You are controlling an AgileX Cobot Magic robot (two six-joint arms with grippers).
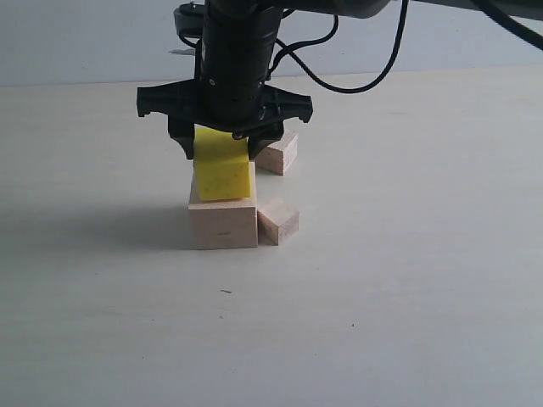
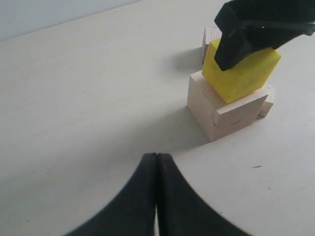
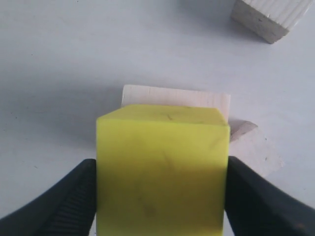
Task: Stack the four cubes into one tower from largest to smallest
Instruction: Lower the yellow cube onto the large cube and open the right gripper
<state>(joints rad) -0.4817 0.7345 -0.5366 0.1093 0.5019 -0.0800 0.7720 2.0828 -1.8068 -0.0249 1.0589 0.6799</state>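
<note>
My right gripper [image 1: 222, 146] comes down from above and is shut on the yellow cube [image 1: 222, 170], one finger on each side [image 3: 161, 196]. That cube [image 2: 241, 73] sits slightly skewed against the top of the large pale wood cube [image 1: 223, 225], which stands on the table. One small wood cube [image 1: 279, 222] lies right next to the large cube's right side. The other small wood cube [image 1: 280, 154] lies behind, partly hidden by the gripper. My left gripper [image 2: 157, 156] is shut and empty, hovering over bare table away from the stack, and is out of the exterior view.
The pale tabletop [image 1: 407, 297] stretches around the cubes, with a light wall [image 1: 85, 42] behind its far edge. Black cables [image 1: 339, 76] hang from the right arm above the stack.
</note>
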